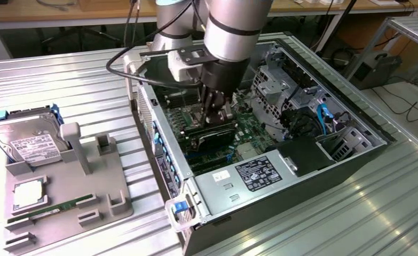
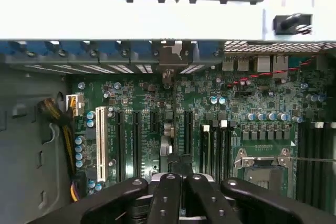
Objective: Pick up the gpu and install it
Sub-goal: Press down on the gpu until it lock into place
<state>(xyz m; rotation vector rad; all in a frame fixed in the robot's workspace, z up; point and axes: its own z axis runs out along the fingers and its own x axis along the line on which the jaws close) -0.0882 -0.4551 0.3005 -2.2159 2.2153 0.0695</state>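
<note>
Reaching down into the open computer case (image 1: 351, 154), the gripper (image 1: 213, 116) is closed on the gpu (image 1: 212, 136), holding the dark card edge-on just over the green motherboard (image 2: 136, 129) and its slots. On the exterior view's left, a grey holder (image 1: 66, 197) on the desk (image 1: 59, 80) carries a hard drive (image 1: 27, 141) and a RAM stick (image 1: 52, 208).

Inside the open computer case (image 1: 351, 160), on the motherboard (image 1: 255, 133): the gpu (image 1: 212, 136), directly under the gripper (image 1: 212, 114). At 9 o'clock from the case, well apart: a fixture tray (image 1: 102, 176), with a hard drive (image 1: 27, 141) at its 10 o'clock corner.
</note>
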